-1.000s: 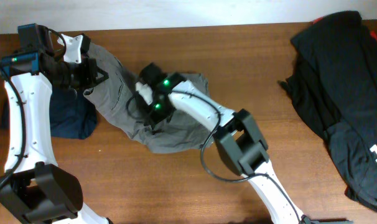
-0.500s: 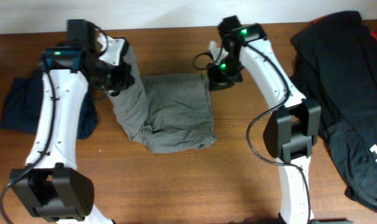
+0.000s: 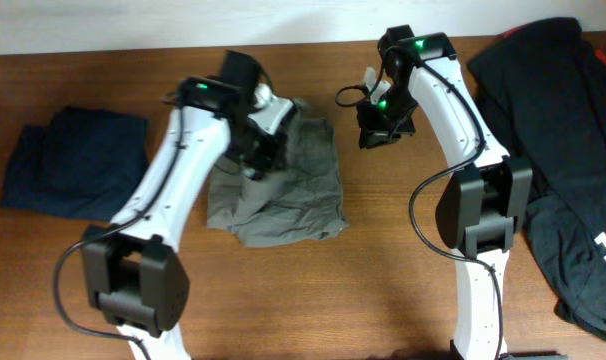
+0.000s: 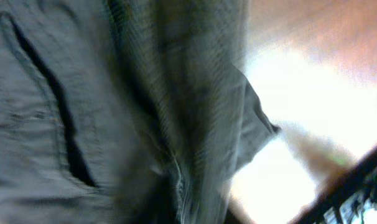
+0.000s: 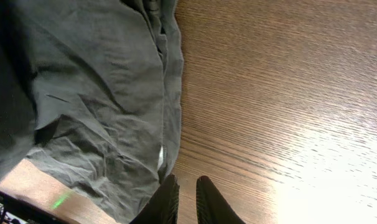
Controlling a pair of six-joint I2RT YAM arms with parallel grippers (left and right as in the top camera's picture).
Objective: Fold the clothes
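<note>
The grey garment (image 3: 283,195) lies crumpled in the middle of the wooden table (image 3: 383,260). My left gripper (image 3: 264,155) is over its upper left part, opening to let go of a fold of the grey cloth. The left wrist view is blurred and filled with grey cloth (image 4: 83,93) and a dark pocket seam; the fingers are hidden. My right gripper (image 3: 376,132) is just right of the garment's top right corner, fingers close together and empty (image 5: 187,193), above bare wood beside the garment's edge (image 5: 95,93).
A folded navy piece (image 3: 73,165) lies at the far left. A pile of black clothes (image 3: 553,150) covers the right end of the table. The table's back edge meets a white wall.
My left gripper has swung from the far left to the right, carrying the garment's left part over the middle. My right gripper left the garment and moved up and right.
</note>
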